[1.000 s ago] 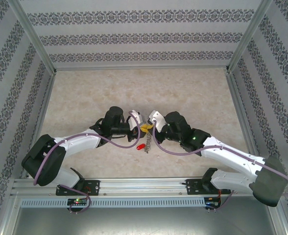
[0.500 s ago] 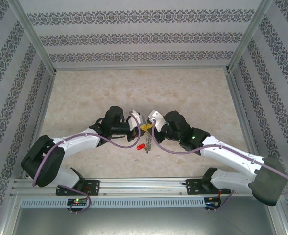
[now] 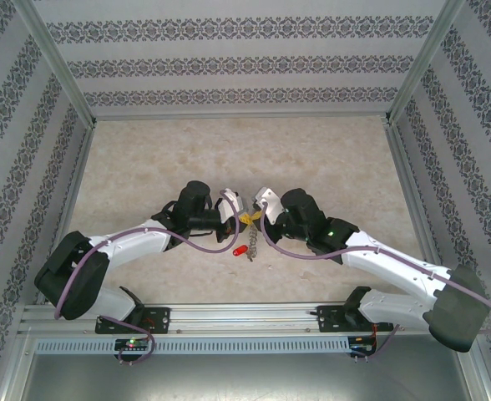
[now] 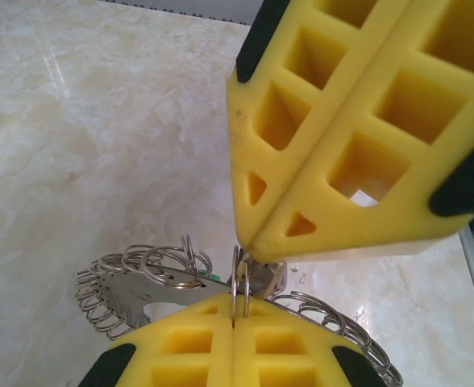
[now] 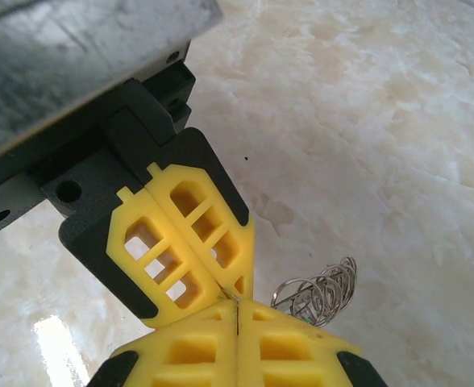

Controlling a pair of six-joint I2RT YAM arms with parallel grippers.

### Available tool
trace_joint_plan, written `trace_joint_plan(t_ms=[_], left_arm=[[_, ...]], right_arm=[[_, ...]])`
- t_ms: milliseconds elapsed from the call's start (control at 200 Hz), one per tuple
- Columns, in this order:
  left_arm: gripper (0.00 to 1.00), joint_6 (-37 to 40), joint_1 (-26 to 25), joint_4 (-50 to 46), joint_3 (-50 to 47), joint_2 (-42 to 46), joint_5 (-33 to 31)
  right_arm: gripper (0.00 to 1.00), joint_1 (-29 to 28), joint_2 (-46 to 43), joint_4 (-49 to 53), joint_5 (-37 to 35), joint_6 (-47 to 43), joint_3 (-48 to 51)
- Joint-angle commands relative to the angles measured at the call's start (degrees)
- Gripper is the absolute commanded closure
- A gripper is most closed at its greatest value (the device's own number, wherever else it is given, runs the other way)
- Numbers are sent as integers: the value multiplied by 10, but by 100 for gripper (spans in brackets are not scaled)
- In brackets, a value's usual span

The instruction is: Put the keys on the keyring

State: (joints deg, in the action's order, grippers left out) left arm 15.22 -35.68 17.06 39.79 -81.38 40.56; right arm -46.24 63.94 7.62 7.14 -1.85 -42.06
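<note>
**Top view.** I see the left claw (image 3: pixel 241 219) and the right claw (image 3: pixel 251 219) meeting tip to tip near the middle of the table (image 3: pixel 145 167), both closed. The table top is pale and marbled. 3 walls (image 3: pixel 229 67) of striped, patterned paper and a metal frame (image 3: pixel 58 67) enclose it. The keyring (image 3: pixel 252 248) sits just on the near side of the tips, with the red-tagged key (image 3: pixel 238 250) right beside it on the left.

**Left wrist view.** The 2 yellow pads of the left claw (image 4: pixel 235 318) are pressed together on 1 small wire loop (image 4: pixel 240 284) of the keyring's fringe. The right claw (image 4: pixel 251 248) comes in from above, pads shut, its tip touching the top of that loop. I cannot tell whether it grips the loop. The keyring's grey plate (image 4: pixel 144 292) spreads to either side behind the loop.

**Right wrist view.** The right claw (image 5: pixel 235 316) is closed, its tip against the closed left claw (image 5: pixel 230 292). A cluster of the keyring's (image 5: pixel 322 290) loops shows just right of the tips, over the marbled table (image 5: pixel 366 121).
</note>
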Motion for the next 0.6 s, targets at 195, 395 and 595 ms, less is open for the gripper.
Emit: trace_joint_plan(t_ms=[195, 395, 595], left_arm=[[100, 7, -7, 24, 25, 22, 9], [100, 5, -7, 25, 25, 21, 7], [100, 6, -7, 22, 20, 19, 1]], right_arm=[[93, 8, 11, 43, 21, 7, -6], [100, 11, 15, 46, 21, 10, -4], [100, 15, -1, 32, -5, 23, -5]])
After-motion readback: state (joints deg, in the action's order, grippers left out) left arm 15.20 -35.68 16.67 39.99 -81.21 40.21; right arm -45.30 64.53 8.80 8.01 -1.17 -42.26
